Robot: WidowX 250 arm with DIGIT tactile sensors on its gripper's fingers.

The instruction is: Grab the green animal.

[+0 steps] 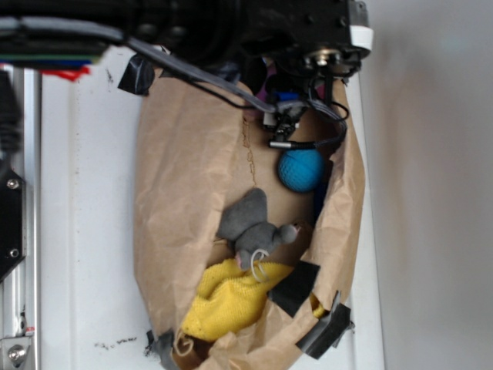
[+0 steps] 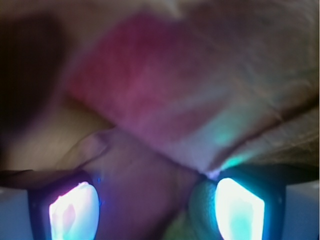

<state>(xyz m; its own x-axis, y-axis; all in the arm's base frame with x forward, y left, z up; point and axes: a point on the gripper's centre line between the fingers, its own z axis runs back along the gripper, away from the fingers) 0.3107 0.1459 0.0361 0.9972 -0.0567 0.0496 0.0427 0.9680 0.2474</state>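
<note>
The green animal does not show in the exterior view. In the wrist view a blurred lime-green patch [image 2: 177, 230] lies at the bottom edge, just inside the right finger [image 2: 239, 210]; it looks like the green animal. My gripper [image 2: 156, 200] stands open, its two glowing fingers wide apart over brownish paper. From outside, the gripper [image 1: 283, 132] hangs low at the top end of the brown paper bag [image 1: 185, 177], just above the blue ball.
A blue ball [image 1: 300, 169] lies right below the gripper. A grey plush mouse [image 1: 253, 227] sits mid-bag, with a yellow cloth [image 1: 231, 301] beneath it. Pieces of black tape hold the bag's lower edge. A blurred pink thing [image 2: 135, 80] lies ahead of the fingers.
</note>
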